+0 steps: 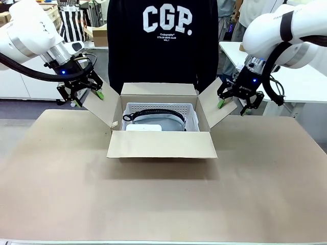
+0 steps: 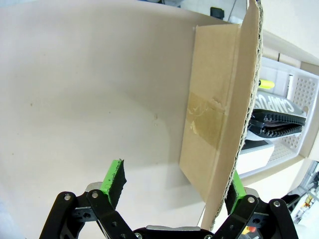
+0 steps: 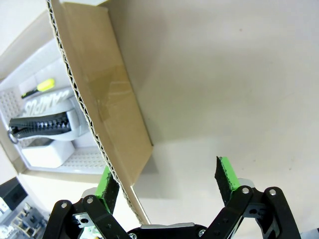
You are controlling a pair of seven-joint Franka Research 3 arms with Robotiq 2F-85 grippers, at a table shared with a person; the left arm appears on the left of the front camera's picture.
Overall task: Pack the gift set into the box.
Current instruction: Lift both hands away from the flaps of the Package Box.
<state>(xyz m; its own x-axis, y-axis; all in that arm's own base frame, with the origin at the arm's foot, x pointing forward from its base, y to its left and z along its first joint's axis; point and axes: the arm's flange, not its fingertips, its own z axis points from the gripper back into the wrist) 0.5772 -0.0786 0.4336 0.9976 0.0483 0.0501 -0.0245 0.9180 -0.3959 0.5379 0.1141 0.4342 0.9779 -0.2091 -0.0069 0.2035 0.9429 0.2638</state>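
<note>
Left gripper point(image 1: 88, 98), right gripper point(image 1: 232, 105) agape astride box point(image 1: 161, 144) flaps.

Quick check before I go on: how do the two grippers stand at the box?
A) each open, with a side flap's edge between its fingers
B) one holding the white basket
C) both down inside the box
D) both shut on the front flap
A: in the wrist views the left gripper is open around the left flap, and the right gripper is open around the right flap.
</note>
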